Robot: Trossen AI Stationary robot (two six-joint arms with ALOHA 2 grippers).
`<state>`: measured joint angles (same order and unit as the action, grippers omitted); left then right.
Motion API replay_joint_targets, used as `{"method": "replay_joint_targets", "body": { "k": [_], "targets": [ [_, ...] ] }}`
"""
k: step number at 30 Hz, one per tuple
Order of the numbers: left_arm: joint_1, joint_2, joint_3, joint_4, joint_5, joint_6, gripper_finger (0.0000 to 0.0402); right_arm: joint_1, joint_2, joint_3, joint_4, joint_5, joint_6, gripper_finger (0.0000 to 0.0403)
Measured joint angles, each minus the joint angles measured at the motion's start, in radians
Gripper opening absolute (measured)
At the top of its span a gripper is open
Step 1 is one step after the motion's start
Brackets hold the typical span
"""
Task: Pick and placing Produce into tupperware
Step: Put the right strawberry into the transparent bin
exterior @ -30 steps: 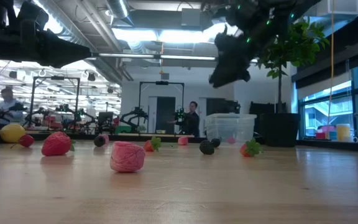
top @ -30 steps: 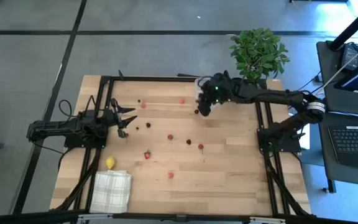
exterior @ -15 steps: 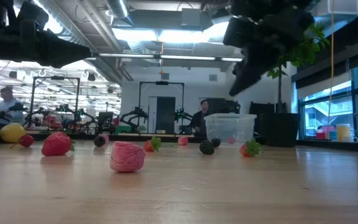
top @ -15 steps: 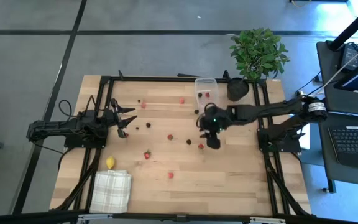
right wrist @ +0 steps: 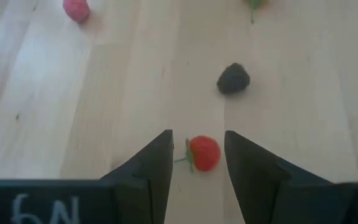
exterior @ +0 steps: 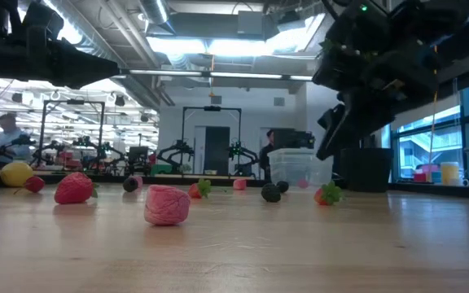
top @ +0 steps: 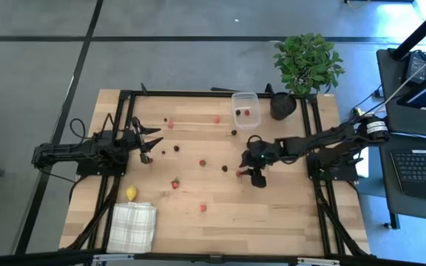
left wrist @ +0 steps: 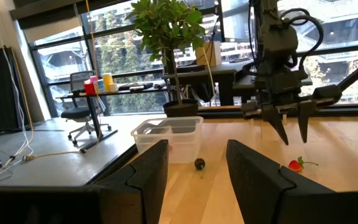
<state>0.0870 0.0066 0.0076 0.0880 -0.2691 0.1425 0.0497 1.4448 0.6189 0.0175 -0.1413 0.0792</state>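
The clear tupperware [top: 245,106] stands at the table's far edge with a red piece inside. Produce lies scattered on the wood: red strawberries, dark berries and a yellow lemon [top: 132,193]. My right gripper [right wrist: 197,140] hangs open, slanting down over one strawberry [right wrist: 202,153] right of the table's middle. Its fingertips [left wrist: 289,134] stand above that strawberry [left wrist: 297,164], apart from it. A dark berry [right wrist: 233,78] lies just beyond. My left gripper [top: 148,144] waits open at the table's left side, pointing level.
A potted plant [top: 308,63] in a black pot [top: 282,106] stands beside the tupperware at the far right corner. A white checked cloth [top: 133,225] lies at the near left corner. A desk with a laptop [top: 424,166] is beyond the right edge.
My right gripper has swung from over the tupperware at the far edge toward the near edge and down, tipping its fingers downward. It now hangs low over a strawberry right of the table's middle. The tupperware, covered before, shows again.
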Motion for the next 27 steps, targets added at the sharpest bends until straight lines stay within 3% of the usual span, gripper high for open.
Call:
{"method": "replay_joint_targets", "body": {
  "k": [6, 27],
  "targets": [
    [0.0, 0.0, 0.0, 0.0, 0.0, 0.0, 0.0157, 0.0, 0.0, -0.035, 0.104, 0.0, 0.044, 0.0148],
    [0.0, 0.0, 0.0, 0.0, 0.0, 0.0, 0.0157, 0.0, 0.0, -0.036, 0.099, 0.043, 0.038, 0.0148]
  ]
}}
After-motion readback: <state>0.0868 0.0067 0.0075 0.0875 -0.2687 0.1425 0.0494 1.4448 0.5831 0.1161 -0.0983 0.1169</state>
